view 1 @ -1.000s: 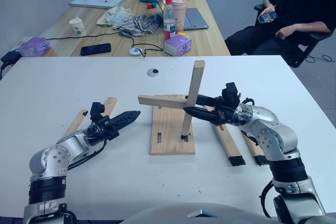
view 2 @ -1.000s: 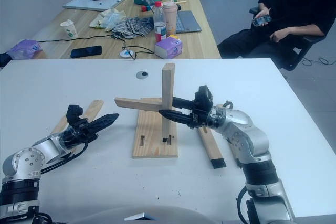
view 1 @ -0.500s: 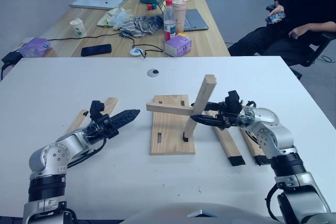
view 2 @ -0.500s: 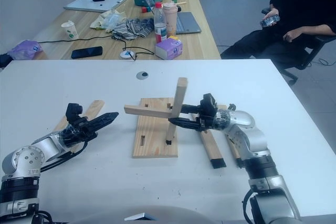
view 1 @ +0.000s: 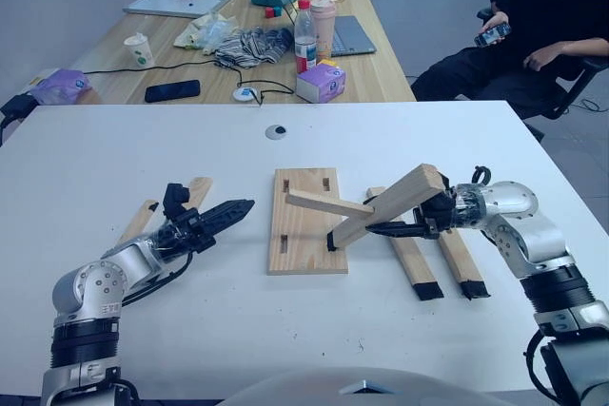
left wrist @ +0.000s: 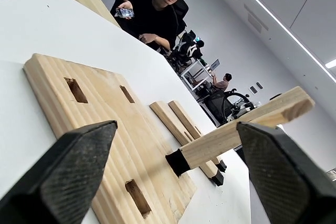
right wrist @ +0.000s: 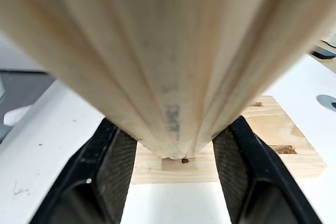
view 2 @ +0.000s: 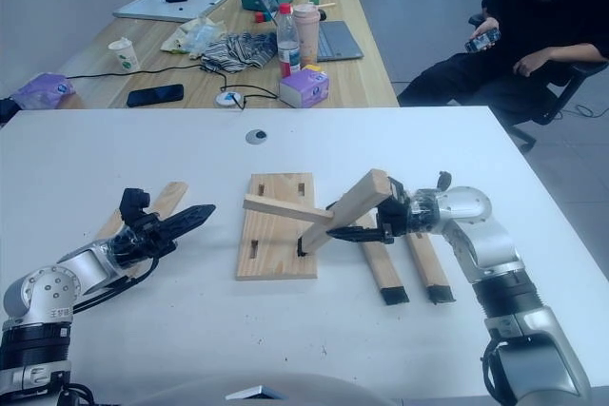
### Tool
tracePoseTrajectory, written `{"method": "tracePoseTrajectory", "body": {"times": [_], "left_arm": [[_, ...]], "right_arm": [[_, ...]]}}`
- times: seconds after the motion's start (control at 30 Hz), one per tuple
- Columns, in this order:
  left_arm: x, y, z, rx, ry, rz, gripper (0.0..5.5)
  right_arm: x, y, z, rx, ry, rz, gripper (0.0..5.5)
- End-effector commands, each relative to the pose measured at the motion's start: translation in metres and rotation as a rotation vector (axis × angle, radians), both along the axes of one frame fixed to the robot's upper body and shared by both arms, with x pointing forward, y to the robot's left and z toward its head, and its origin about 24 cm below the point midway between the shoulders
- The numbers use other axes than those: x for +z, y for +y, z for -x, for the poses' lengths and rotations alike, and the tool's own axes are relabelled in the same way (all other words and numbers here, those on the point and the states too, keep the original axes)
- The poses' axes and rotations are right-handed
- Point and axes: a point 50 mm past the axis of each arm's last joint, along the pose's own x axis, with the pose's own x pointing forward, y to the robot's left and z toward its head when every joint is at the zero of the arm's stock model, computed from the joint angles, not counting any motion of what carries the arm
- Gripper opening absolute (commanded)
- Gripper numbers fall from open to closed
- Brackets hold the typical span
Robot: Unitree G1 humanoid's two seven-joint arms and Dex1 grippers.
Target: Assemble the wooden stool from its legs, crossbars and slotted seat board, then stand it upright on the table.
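The slotted seat board (view 1: 303, 233) lies flat mid-table. A leg (view 1: 385, 206) with a crossbar (view 1: 324, 203) joined to it leans steeply to the right, its dark foot at the board's right edge. My right gripper (view 1: 383, 226) is shut on that leg, with a finger (right wrist: 113, 169) pressed to each side. To the right of the board, two more legs (view 1: 407, 252) (view 1: 461, 261) lie flat. My left gripper (view 1: 240, 205) hovers low to the left of the board, open, its fingers (left wrist: 84, 169) wide apart. Two wooden pieces (view 1: 197, 191) (view 1: 139, 221) lie beside the left arm.
A small round disc (view 1: 277, 130) sits on the white table (view 1: 114, 159) behind the board. A second table (view 1: 371, 73) beyond carries a bottle (view 1: 305, 35), a laptop, a phone and other clutter.
The leg with its crossbar has tipped from nearly upright to a steep lean rightward, and my right gripper moved right and lower with it. The left arm stayed put.
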Motion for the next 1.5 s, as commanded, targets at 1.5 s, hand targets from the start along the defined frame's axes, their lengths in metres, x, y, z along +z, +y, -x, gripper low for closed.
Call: {"method": "tracePoseTrajectory", "body": {"times": [1.5], "left_arm": [[-0.006,0.018,0.012,0.183,-0.007,-0.122,4.19]], "right_arm": [[-0.082,-0.088,0.056,-1.275,0.515,0.447,3.24]]}}
